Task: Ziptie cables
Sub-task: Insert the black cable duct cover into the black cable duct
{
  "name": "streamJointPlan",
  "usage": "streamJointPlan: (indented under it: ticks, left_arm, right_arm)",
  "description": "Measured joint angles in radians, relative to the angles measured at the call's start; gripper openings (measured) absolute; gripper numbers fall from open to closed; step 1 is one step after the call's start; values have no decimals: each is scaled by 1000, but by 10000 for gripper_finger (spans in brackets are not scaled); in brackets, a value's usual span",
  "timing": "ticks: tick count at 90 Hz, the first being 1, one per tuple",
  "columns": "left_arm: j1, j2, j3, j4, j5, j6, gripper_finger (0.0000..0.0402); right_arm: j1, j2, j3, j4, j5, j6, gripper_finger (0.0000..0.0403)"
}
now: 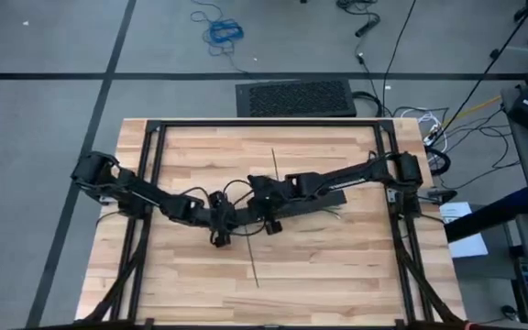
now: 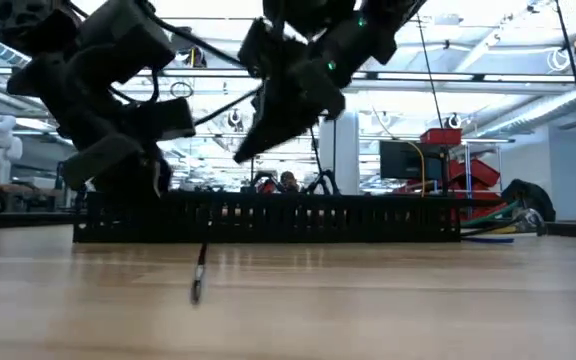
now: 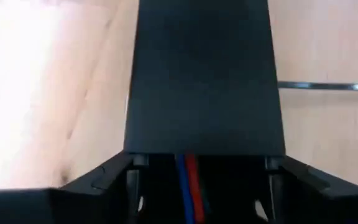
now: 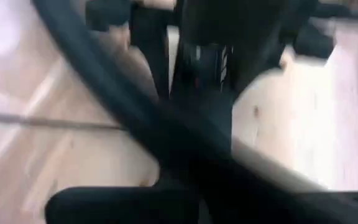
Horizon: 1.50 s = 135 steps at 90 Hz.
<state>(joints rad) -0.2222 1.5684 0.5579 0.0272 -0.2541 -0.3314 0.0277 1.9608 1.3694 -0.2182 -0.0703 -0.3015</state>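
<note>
A long black slotted bar (image 1: 291,203) lies across the middle of the wooden table (image 1: 356,266). The cables lie in it: blue and red wires (image 3: 188,186) show at its left end and coloured ends (image 2: 488,228) stick out at its right end. A thin black zip tie (image 1: 262,247) lies on the table across the bar; its near tip (image 2: 197,287) points at the front edge. My left gripper (image 1: 222,226) is at the bar's left end, shut on it. My right gripper (image 1: 269,218) hangs just right of it, over the bar. My left gripper has the black slotted bar's left end (image 3: 204,146) between its two fingers (image 3: 120,177), one on each long side. The fingers run along the bar, coming from the table's left. The bar rests on the table.
A black metal frame (image 1: 264,124) runs along the table's far edge and both sides. The near half of the table holds only the zip tie's tail. Beyond the table are a floor mat (image 1: 296,97) and loose leads.
</note>
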Motion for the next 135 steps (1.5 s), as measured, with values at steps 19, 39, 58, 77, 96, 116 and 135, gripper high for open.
streamJointPlan:
  ticks: [19, 39, 58, 77, 96, 116, 135]
  left_arm:
    - [-7, -40, 13, -63, 3, -29, 273]
    - [-31, -100, 41, -257, 2, -85, 274]
    - [-77, -102, 41, -302, -29, -138, 274]
    - [-126, -102, -17, -156, -173, -158, 274]
    - [-150, -98, -149, 118, -234, -187, 274]
    - [-168, -98, -232, 266, -270, -187, 246]
    - [-167, -100, -238, 265, -275, -178, 234]
  right_arm:
    - [-11, 75, 4, 28, -12, 6, 0]
    - [-19, 94, 8, 41, -23, 16, 0]
    - [-21, 95, 7, 37, -35, 14, 0]
    - [-21, 96, 6, 35, -36, 23, 0]
    - [-21, 96, 4, 41, -38, 28, 0]
    - [-21, 97, 4, 60, -36, 36, 0]
    - [-19, 138, 2, 186, -88, 59, 0]
